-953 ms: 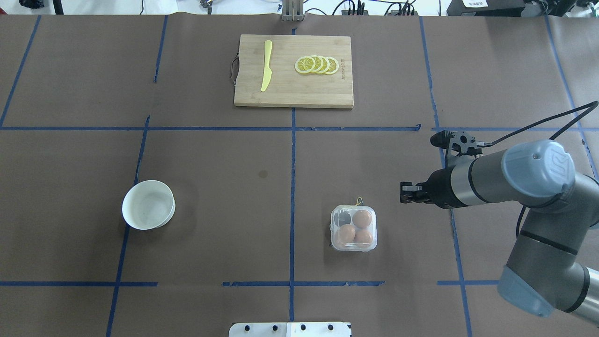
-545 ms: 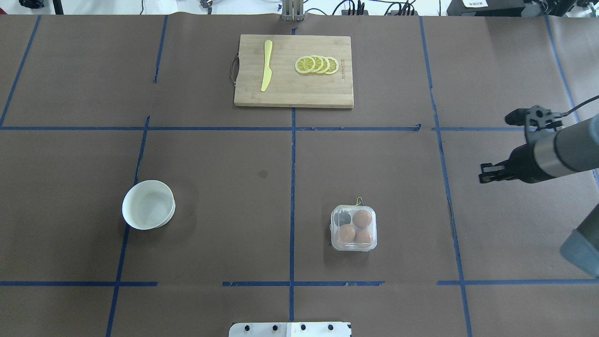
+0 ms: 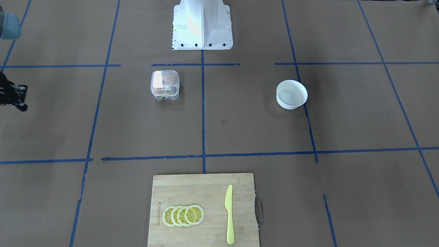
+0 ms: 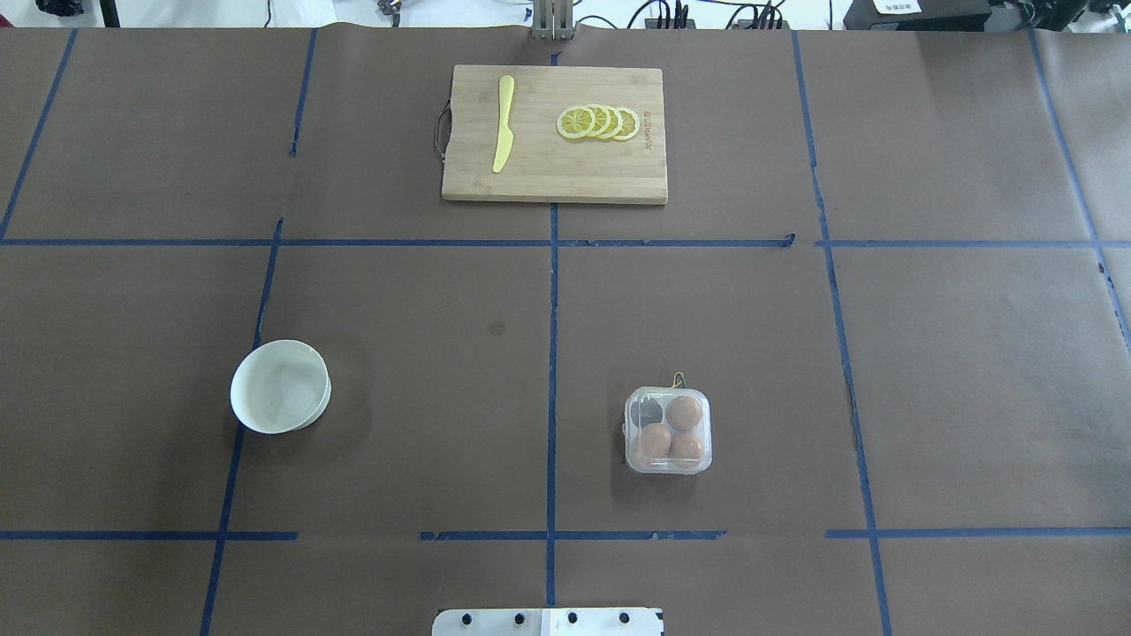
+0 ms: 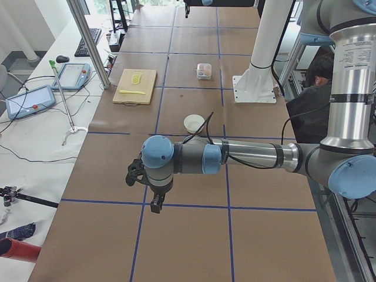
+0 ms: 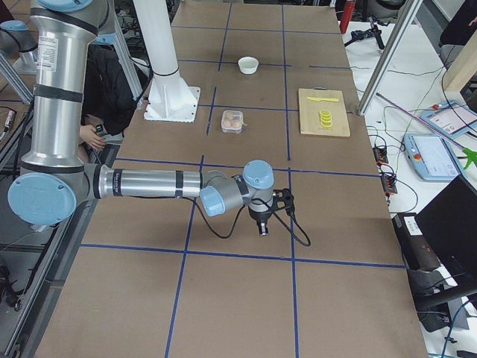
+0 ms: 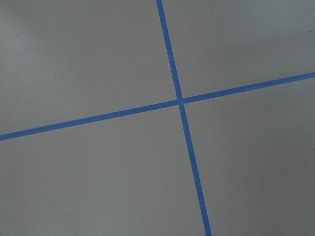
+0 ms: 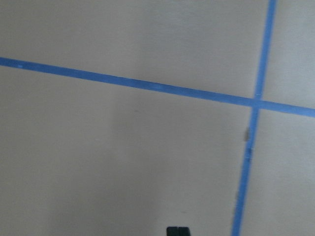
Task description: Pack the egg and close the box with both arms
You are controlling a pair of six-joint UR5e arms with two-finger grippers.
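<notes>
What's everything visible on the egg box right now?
The box is a small clear plastic square carton, lid apparently shut. Three orange-brown eggs fill three cells; the far-left cell looks dark, empty. A thin yellow band sticks out at its far edge. It sits flat on the brown table, right of the centre tape line; nothing else touches it.

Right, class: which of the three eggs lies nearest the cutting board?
The egg in the box's far row, beside the empty cell; the other two fill the row nearer the base.
</notes>
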